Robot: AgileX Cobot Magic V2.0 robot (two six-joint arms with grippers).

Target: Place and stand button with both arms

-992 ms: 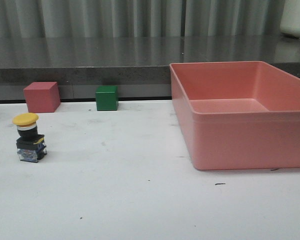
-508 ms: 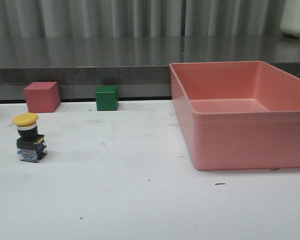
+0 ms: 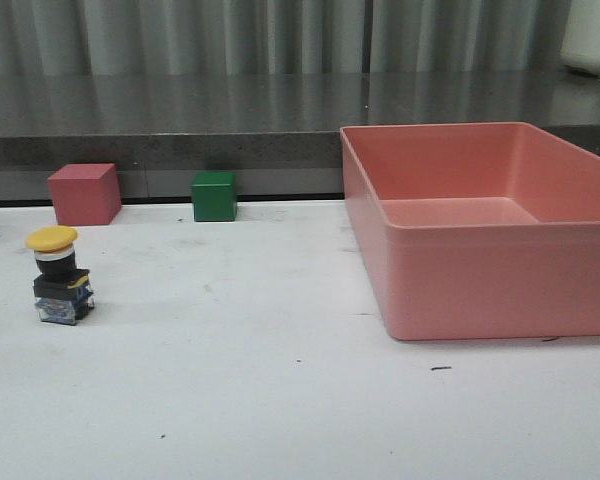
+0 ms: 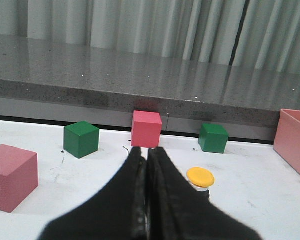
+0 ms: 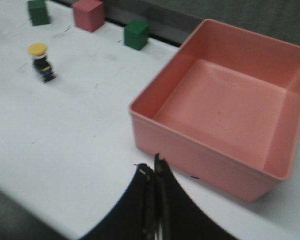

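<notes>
The button (image 3: 58, 277) stands upright on the white table at the left, yellow cap on top of its black collar and black-blue base. It also shows in the left wrist view as the button (image 4: 200, 177), partly behind my left gripper (image 4: 147, 150), which is shut and empty. From the right wrist view the button (image 5: 42, 62) is far off, while my right gripper (image 5: 152, 167) is shut with nothing in it, just outside the pink bin's near wall. Neither arm shows in the front view.
A large pink bin (image 3: 480, 250) fills the right side of the table. A pink cube (image 3: 83, 193) and a green cube (image 3: 214, 195) sit along the back edge. The left wrist view also shows another green cube (image 4: 81, 139) and a big pink cube (image 4: 10, 175).
</notes>
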